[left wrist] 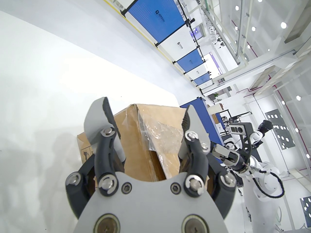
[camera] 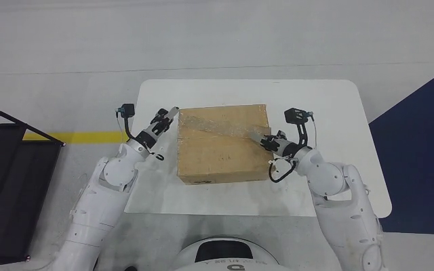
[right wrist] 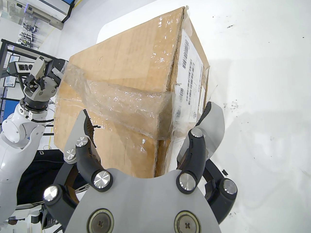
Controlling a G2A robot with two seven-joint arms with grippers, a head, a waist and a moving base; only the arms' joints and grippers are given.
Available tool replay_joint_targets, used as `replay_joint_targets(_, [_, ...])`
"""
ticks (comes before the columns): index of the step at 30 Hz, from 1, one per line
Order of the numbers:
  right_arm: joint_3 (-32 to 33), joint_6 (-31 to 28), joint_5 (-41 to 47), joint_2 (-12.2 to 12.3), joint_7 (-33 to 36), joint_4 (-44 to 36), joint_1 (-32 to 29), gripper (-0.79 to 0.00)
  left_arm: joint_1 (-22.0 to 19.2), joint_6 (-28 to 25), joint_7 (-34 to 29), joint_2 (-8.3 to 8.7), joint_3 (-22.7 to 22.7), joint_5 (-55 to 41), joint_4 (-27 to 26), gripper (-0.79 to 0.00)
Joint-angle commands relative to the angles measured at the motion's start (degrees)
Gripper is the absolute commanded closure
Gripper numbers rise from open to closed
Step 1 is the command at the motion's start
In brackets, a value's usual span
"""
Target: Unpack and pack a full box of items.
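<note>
White table [camera: 325, 101] on a grey hall floor carries a closed brown cardboard box [camera: 220, 146], set at mid-table with its long axis running from one arm to the other. Crinkled clear tape [camera: 217, 125] slants across the lid and wraps over the end facing the right arm. That end bears a white shipping label [right wrist: 192, 73] with barcodes and fine print. Small handling symbols [left wrist: 85, 152] are printed low on the side near the left arm. The left gripper [camera: 168, 115] hovers just beside the box's far left corner, fingers spread apart and holding nothing. The right gripper [camera: 258, 139] sits at the taped top edge of the opposite end, fingers likewise apart and astride that edge; whether they touch the cardboard cannot be told. Blue partition panels [left wrist: 155, 18], each with a logo, line the hall behind
</note>
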Motion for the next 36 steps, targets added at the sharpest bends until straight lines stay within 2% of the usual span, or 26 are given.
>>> replay_joint_targets(1, [0.1, -0.1, 0.5, 0.0, -0.4, 0.5, 0.1, -0.757, 1.0, -0.5, 0.4, 0.14, -0.8, 0.5, -1.9, 0.000])
replay_joint_targets(8, [0.0, -0.3, 1.6, 0.3, -0.6, 1.4, 1.1, -0.782, 4.7, -0.7, -1.0, 0.68, -3.0, 2.9, -7.6, 0.000])
replay_joint_targets(13, [-1.1, -0.3, 1.3, 0.4, -0.3, 1.8, 2.0, -0.785, 5.8, 1.1, -0.6, 0.85, -4.4, 4.3, -6.7, 0.000])
replay_joint_targets(14, [-1.4, -0.2, 1.1, 0.4, -0.2, 1.8, 2.2, -0.785, 5.8, 1.6, -0.7, 0.87, -4.4, 4.8, -6.4, -0.203])
replay_joint_targets(15, [-1.6, -0.1, 1.1, 0.5, -0.2, 1.8, 2.3, -0.785, 5.8, 1.8, -0.8, 0.88, -4.4, 5.2, -6.3, -0.514])
replay_joint_targets(16, [-1.7, 0.0, 1.0, 0.5, -0.2, 1.8, 2.4, -0.785, 5.7, 1.7, -1.3, 0.91, -4.3, 5.9, -6.0, -0.785])
replay_joint_targets(20, [-2.0, 0.1, 0.6, 0.6, -0.2, 1.7, 2.6, -0.785, 5.2, 1.8, -2.4, 0.90, -3.3, 7.9, -4.8, -0.785])
replay_joint_targets(29, [-2.7, 0.9, -0.3, 1.0, 0.5, 1.3, 3.0, -0.785, 2.0, -1.4, -3.0, 0.02, -0.3, -0.5, 0.4, -0.785])
replay_joint_targets(30, [-2.8, 0.9, -0.4, 1.0, 0.6, 1.2, 3.0, -0.773, 1.5, -1.7, -3.0, -0.06, -0.1, -1.0, 0.8, -0.742])
replay_joint_targets(31, [-2.9, 1.0, -0.4, 1.1, 0.7, 1.1, 3.1, -0.760, 1.1, -2.0, -3.2, -0.14, 0.2, -1.4, 1.1, -0.659])
replay_joint_targets(33, [-3.1, 1.2, -0.6, 1.1, 0.8, 0.9, 3.2, -0.754, 0.4, -2.3, -3.6, -0.24, 0.6, -2.1, 1.6, -0.360])
replay_joint_targets(34, [-3.2, 1.3, -0.6, 1.2, 0.9, 0.9, 3.2, -0.757, 0.1, -2.5, -3.8, -0.27, 0.8, -2.1, 1.8, -0.323])
replay_joint_targets(36, [-3.3, 1.4, -0.6, 1.2, 0.9, 0.8, 3.3, -0.754, -0.4, -2.5, -4.2, -0.31, 1.0, -2.1, 2.1, -0.200])
